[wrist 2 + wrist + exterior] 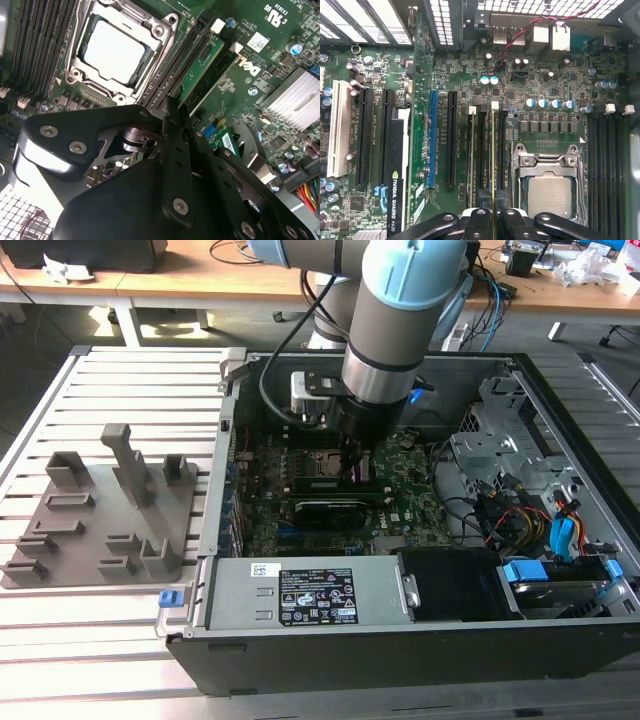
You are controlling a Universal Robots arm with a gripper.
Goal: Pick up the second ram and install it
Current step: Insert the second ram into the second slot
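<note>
Inside the open computer case (520, 375) my gripper (352, 455) hangs low over the green motherboard (405, 505), just beside the CPU socket (318, 462). In the first wrist view the second ram (493, 160) shows edge-on as a thin strip standing in a memory slot, a white clip (494, 105) at its far end. Its near end runs between my gripper's (493, 216) black fingertips, which are shut on it. Another green stick (471, 160) stands two slots away, also seen as a green board (202, 70) in the second wrist view.
The CPU socket (550, 192) with its metal lid lies close to the slots. A black graphics card (395, 165) sits on the other side. A grey fixture plate (100, 515) rests on the slatted table at the exterior view's left. The power supply (300, 595) and bundled cables (520, 510) crowd the case.
</note>
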